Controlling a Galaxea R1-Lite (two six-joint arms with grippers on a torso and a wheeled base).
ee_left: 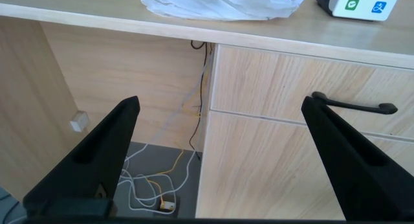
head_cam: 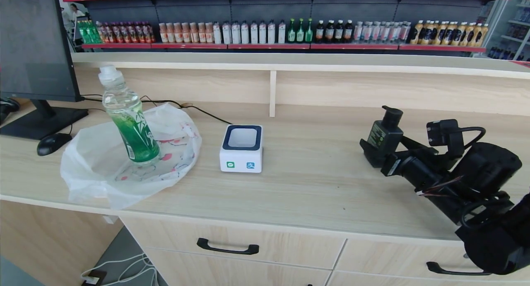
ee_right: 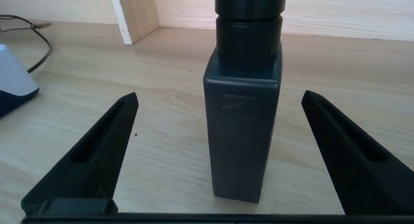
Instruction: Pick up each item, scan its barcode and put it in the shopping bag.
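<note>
I am watching the right gripper held well above the pale wood-grain counter, on the robot's right. Its fingers are standing wide apart and gripping nothing. A dark grey rectangular bottle with a black round cap is standing upright between them, with a clear gap on each side.

The left gripper is raised higher than the counter top, facing the light wood drawer fronts. Its fingers are likewise spread wide and holding nothing.

A clear plastic bottle with a green label and white cap is standing tilted, cap leaning toward the left, in the crumpled white plastic shopping bag at the counter's left. The white cube-shaped scanner with a dark blue rim is sitting just right of the bag, well apart from the dark bottle. A black monitor and a black mouse are sitting left of the bag.
</note>
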